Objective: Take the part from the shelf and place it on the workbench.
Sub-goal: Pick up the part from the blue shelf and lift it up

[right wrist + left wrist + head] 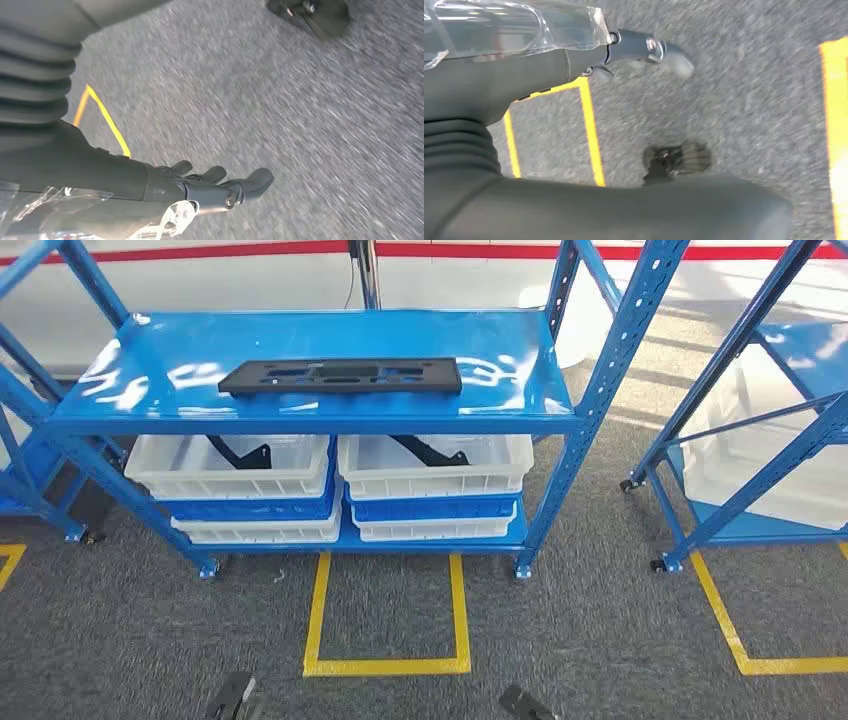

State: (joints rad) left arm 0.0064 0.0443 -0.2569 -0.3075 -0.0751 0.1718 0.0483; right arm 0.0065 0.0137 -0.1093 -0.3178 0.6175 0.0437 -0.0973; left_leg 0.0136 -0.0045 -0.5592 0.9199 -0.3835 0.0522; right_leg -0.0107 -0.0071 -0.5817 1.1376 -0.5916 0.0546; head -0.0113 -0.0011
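Lying flat on shelf (150, 370), part (340, 376) well apart from left hand (644, 50), right hand (220, 187); both empty, fingers spread.

left hand (644, 52): we see dark grey fingers, pale tips, silver screw, clear plastic wrap, ribbed cover.
right hand (220, 185): we see the same.

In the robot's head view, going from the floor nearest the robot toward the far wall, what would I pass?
Yellow floor square → stacked white bins on the blue rack's lower level → long black part on the top shelf → red wall stripe.
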